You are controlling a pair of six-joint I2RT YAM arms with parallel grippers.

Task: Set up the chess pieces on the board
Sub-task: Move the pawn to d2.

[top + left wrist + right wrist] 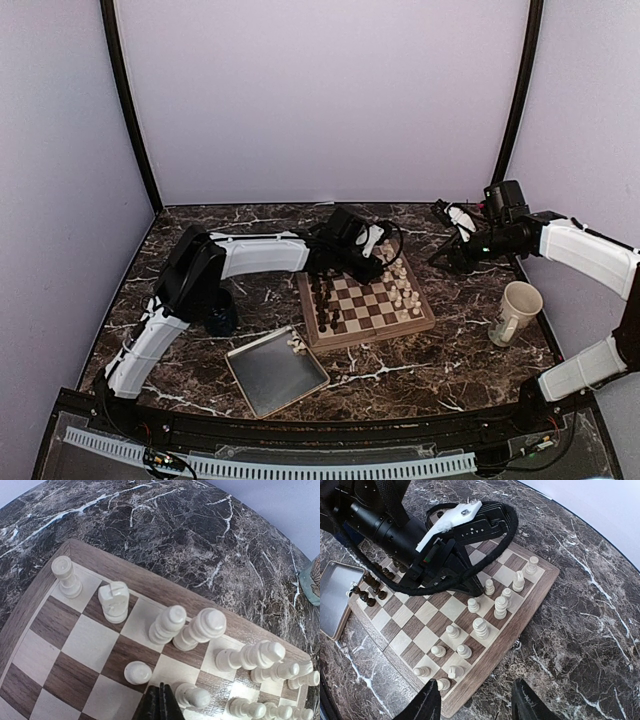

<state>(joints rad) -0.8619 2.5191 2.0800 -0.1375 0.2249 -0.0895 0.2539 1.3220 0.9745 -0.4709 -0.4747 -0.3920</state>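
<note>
The board (368,330) lies mid-table, and its brown border (150,582) crosses the left wrist view. Cream chess pieces (403,290) stand along its right side. In the left wrist view these include a rook (66,576), a knight (114,601) and two tall pieces (167,624). My left gripper (161,704) hovers shut and holds nothing, between one pawn (137,672) and another (194,696). It also shows in the top view (370,268). My right gripper (477,705) hangs open off the board's right edge over the marble (447,250).
A grey metal tray (275,380) lies left of the board's front, with a few cream pieces (296,345) in its far corner. Dark pieces (322,300) line the board's left side. A pale cup (517,312) stands at the right. A dark blue object (220,318) sits beside the left arm.
</note>
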